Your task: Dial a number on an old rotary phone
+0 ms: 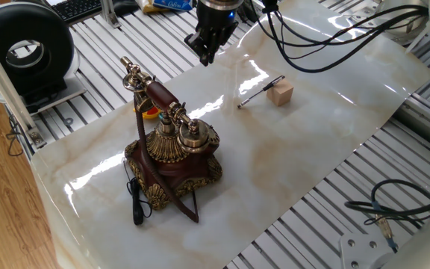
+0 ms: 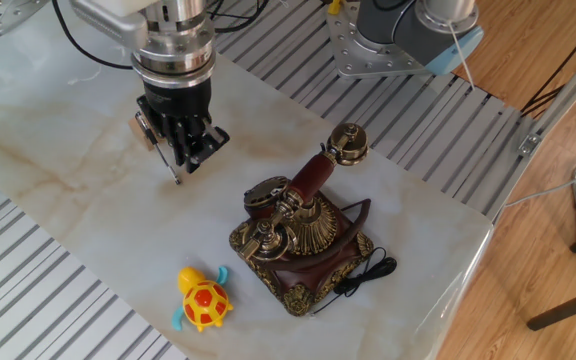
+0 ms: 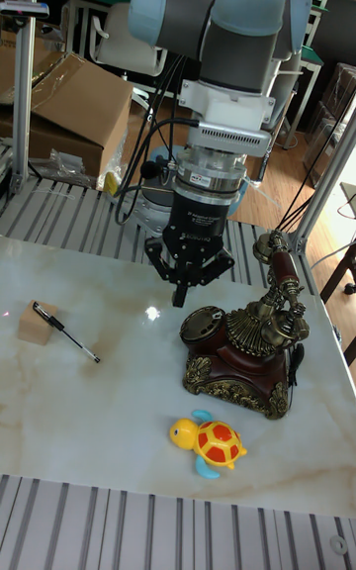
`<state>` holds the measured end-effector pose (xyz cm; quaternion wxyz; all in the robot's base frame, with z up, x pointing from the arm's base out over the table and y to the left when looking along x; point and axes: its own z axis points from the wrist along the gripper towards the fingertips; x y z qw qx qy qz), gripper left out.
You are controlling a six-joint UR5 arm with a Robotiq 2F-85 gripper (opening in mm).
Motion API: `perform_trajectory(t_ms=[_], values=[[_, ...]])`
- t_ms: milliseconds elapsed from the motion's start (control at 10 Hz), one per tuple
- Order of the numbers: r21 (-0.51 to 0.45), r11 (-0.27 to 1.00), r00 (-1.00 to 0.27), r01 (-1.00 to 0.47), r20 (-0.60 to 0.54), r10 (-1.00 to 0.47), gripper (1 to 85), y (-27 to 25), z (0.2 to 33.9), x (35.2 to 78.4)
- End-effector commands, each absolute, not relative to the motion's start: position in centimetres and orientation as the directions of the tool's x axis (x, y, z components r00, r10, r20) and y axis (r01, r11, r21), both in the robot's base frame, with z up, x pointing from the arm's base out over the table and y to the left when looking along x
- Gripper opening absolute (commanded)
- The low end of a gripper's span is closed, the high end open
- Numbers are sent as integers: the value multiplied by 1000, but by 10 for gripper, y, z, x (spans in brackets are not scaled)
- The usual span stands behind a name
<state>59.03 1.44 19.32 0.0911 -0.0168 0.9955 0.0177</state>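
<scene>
The old rotary phone point(image 1: 174, 153) stands on the marble sheet, dark red-brown wood with brass trim. Its handset point(image 1: 157, 96) rests in the cradle and a black cord point(image 1: 136, 203) trails off the base. The phone also shows in the other fixed view point(image 2: 300, 235) and the tall view point(image 3: 242, 344). My gripper point(image 1: 205, 54) hangs above the table beyond the phone's handset end, apart from it. Its fingers are pressed together with nothing between them, as seen in the other fixed view of the gripper point(image 2: 190, 155) and in the tall view of the gripper point(image 3: 180, 295).
A small wooden cube point(image 1: 280, 93) and a black pen point(image 1: 260, 91) lie on the sheet past the gripper. A yellow and orange toy turtle point(image 2: 203, 300) sits in front of the phone. Slatted metal table point(image 1: 110, 60) surrounds the sheet; cables point(image 1: 327, 45) hang from the arm.
</scene>
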Motion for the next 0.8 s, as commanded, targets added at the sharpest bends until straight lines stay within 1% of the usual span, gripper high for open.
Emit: perform_trajectory(t_ms=[0,100,200,300,400,500,700], values=[[-6,995,-977,-100,-190,-99,13,6,194,591],[-41,988,-975,-147,-162,-152,13,-2,193,585],[-46,985,-973,-168,-154,-173,13,-3,193,583],[-28,986,-973,-163,-162,-166,13,2,193,585],[-37,986,-972,-165,-161,-169,13,0,193,585],[-72,980,-968,-187,-153,-196,13,-9,193,585],[-80,977,-967,-196,-147,-206,13,-10,192,584]])
